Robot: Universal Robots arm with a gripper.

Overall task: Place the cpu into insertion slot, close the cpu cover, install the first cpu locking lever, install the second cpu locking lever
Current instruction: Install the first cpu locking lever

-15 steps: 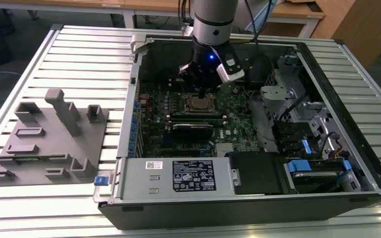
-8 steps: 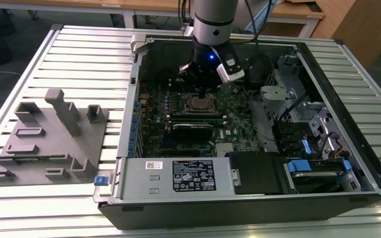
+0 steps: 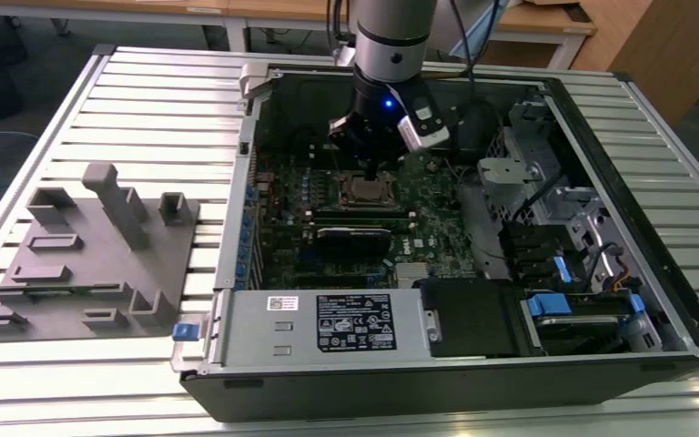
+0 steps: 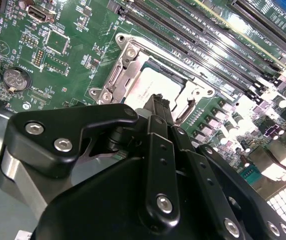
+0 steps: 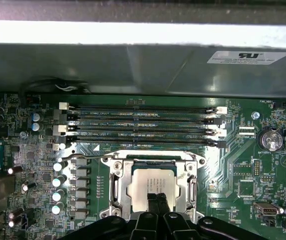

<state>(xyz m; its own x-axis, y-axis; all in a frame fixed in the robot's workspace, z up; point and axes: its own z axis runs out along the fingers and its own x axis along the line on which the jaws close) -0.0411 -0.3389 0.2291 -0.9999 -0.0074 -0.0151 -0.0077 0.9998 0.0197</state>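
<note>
Exterior view, scanning from its left: showing a grey fixture tray (image 3: 83, 264) lying on the slatted table (image 3: 143, 91), well apart from the insertion slot (image 3: 347, 185) on the exterior view's left. Showing the open computer case (image 3: 447, 391) enclosing that slot, with the green motherboard (image 3: 435, 214) spreading around it. Showing the arm (image 3: 392, 36) standing over the slot and hanging the gripper (image 3: 378, 173) right above it. Showing a power-supply box (image 3: 325, 323) between the slot and the camera, and blue-tabbed drive carriers (image 3: 568, 309) well to the exterior view's right of the slot.

In the first wrist view, finding silver capacitors (image 5: 60, 180) standing in a row beside the slot. Finding the cpu (image 5: 150, 181) sitting in the slot, dull silver top facing up, and the cpu cover (image 5: 125, 186) lying flat around it, framing it through its window. Finding long memory slots (image 5: 143, 125) running just past the slot on the side away from the gripper, and a coin battery (image 5: 269, 140) sitting further off. Pressing both black fingertips (image 5: 151, 204) together, clenched on nothing, over the cpu's top. Not telling from either wrist view whether touching the metal.
</note>
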